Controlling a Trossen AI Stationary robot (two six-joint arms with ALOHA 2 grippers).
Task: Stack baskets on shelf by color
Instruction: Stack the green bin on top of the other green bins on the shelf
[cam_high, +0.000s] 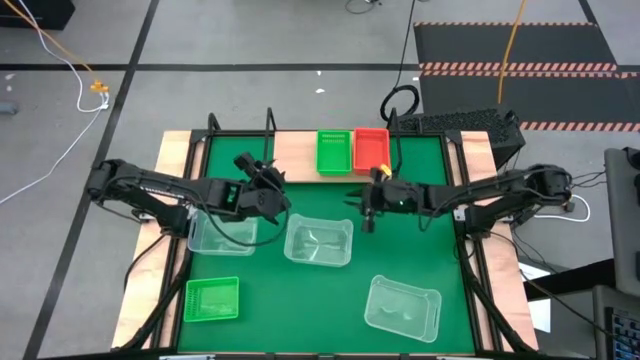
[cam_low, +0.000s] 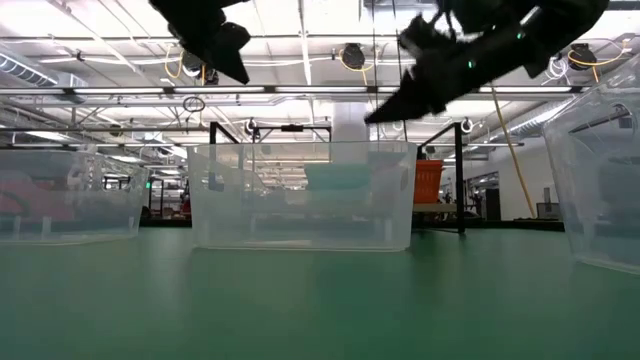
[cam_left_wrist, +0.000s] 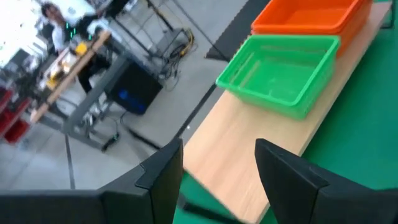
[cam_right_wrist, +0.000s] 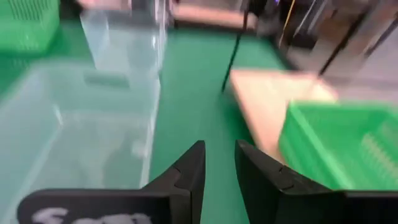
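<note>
Baskets (cam_high: 336, 151) on shelf (cam_high: 296, 153) — both grippers, left (cam_high: 272, 176), right (cam_high: 362, 203), hover empty, seemingly open.

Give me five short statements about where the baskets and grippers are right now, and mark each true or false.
1. A green basket and a red basket sit side by side on the shelf. True.
2. Three clear baskets stand on the green mat. True.
3. The left gripper holds a clear basket. False: it is empty, fingers apart.
4. The other green basket is stacked on the shelf. False: it sits on the mat, near the left front corner.
5. The right gripper carries a red basket. False: it holds nothing.
</note>
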